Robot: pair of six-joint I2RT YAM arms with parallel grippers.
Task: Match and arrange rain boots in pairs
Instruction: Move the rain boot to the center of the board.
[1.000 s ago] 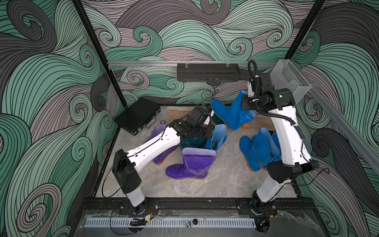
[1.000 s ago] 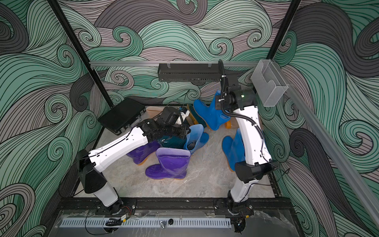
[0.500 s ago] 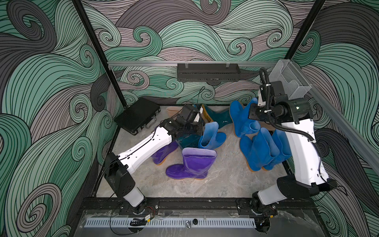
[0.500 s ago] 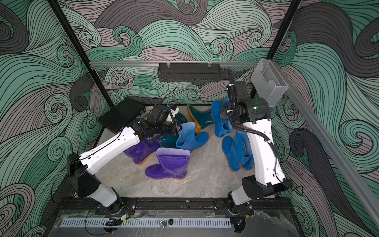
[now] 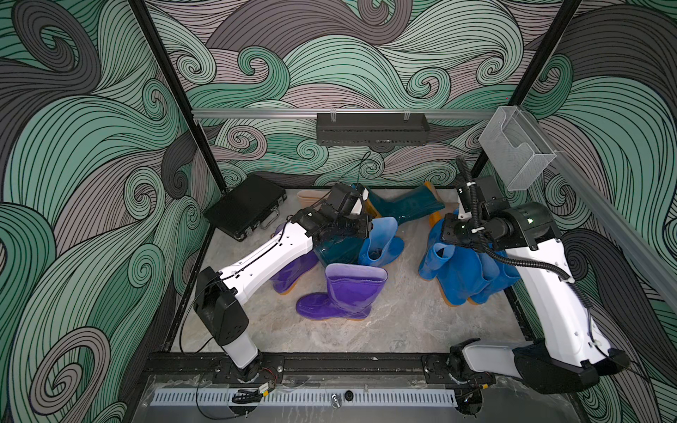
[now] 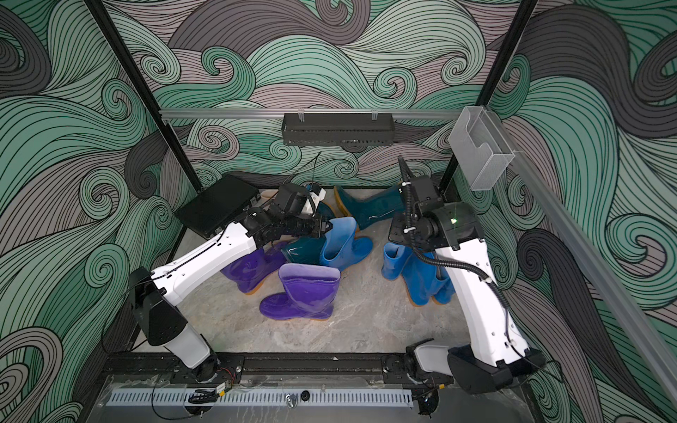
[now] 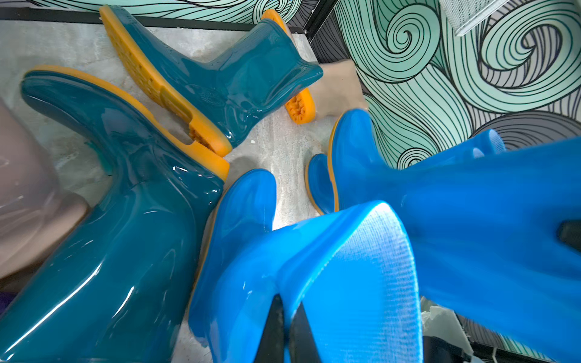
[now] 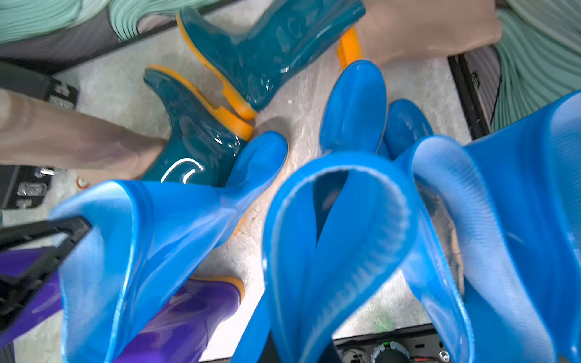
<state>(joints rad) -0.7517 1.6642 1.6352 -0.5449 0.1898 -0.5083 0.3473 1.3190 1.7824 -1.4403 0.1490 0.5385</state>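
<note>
My left gripper (image 7: 284, 301) is shut on the rim of a bright blue rain boot (image 5: 379, 241) standing mid-floor against a dark teal boot (image 5: 340, 251). The right gripper (image 8: 295, 349) is shut on the rim of another blue boot (image 5: 434, 256), held upright beside two more blue boots (image 5: 472, 278) at the right. A purple boot (image 5: 348, 293) stands in front, and a second purple one (image 5: 293, 273) lies under my left arm. The other teal boot (image 5: 403, 205) lies on its side at the back. One beige boot (image 5: 311, 197) lies at the back, another (image 8: 424, 28) in the back right corner.
A flat black case (image 5: 245, 208) lies in the back left corner. On the back wall hangs a black shelf (image 5: 372, 128), and a clear holder (image 5: 513, 146) hangs on the right rail. Bare floor (image 5: 366, 333) stretches along the front edge.
The right arm has carried its blue boot from the back down and forward beside the two blue boots. The left arm moved only a little to the left, its blue boot shifting slightly.
</note>
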